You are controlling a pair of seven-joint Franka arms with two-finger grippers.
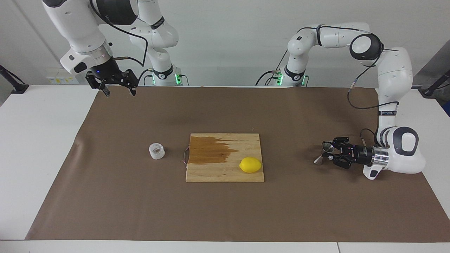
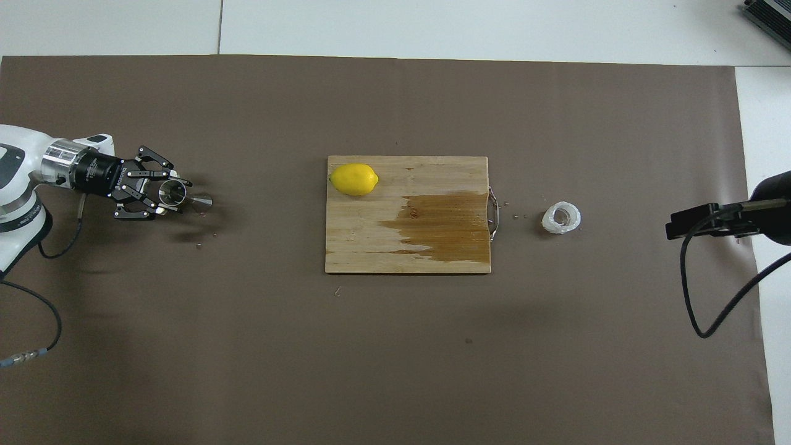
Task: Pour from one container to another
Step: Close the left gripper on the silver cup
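Observation:
The silver jigger (image 1: 324, 154) is on the brown mat at the left arm's end of the table, standing upright, its open upper cone between the fingers of my left gripper (image 1: 330, 151). The left gripper lies level, low over the mat, and is closing on the jigger's upper cone; both show in the overhead view, jigger (image 2: 185, 196) and gripper (image 2: 170, 196). The translucent white cup (image 1: 156, 151) stands upright on the mat toward the right arm's end, beside the cutting board (image 2: 561, 217). My right gripper (image 1: 117, 89) is open and empty, raised over the table's edge by the robots, waiting.
A wooden cutting board (image 1: 218, 174) lies mid-table with a dark wet stain (image 1: 211, 150) and a metal handle facing the cup. A yellow lemon (image 1: 250, 164) sits on the board's corner toward the left arm. A few droplets dot the mat near the jigger.

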